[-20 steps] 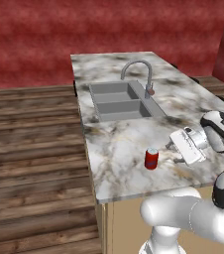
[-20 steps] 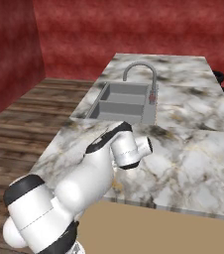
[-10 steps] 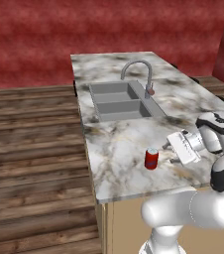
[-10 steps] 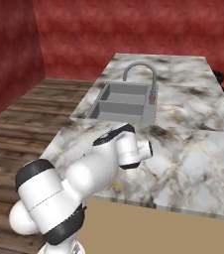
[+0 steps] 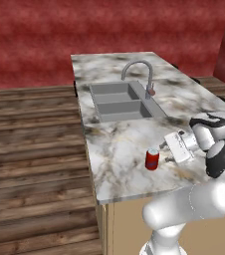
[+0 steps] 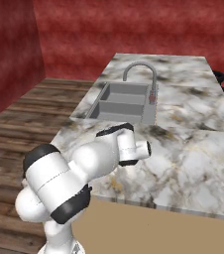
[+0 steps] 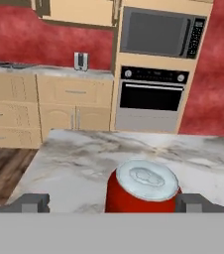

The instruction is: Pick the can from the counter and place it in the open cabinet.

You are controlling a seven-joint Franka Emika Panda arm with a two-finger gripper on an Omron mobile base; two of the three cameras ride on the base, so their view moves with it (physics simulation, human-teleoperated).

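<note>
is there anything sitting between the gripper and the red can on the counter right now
Nothing visible does. In the hand view the can stands upright just ahead of the gripper, between its spread fingertips, with bare marble counter around it. The sink lies off to the side.

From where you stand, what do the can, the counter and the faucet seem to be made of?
The can looks like painted metal: a glossy red body with a bare silver top, clearest in the hand view. The counter looks like polished marble, white-grey with dark veining. The faucet seems to be brushed metal, a plain grey curved tube. All of it is rendered, so these are looks only.
</note>
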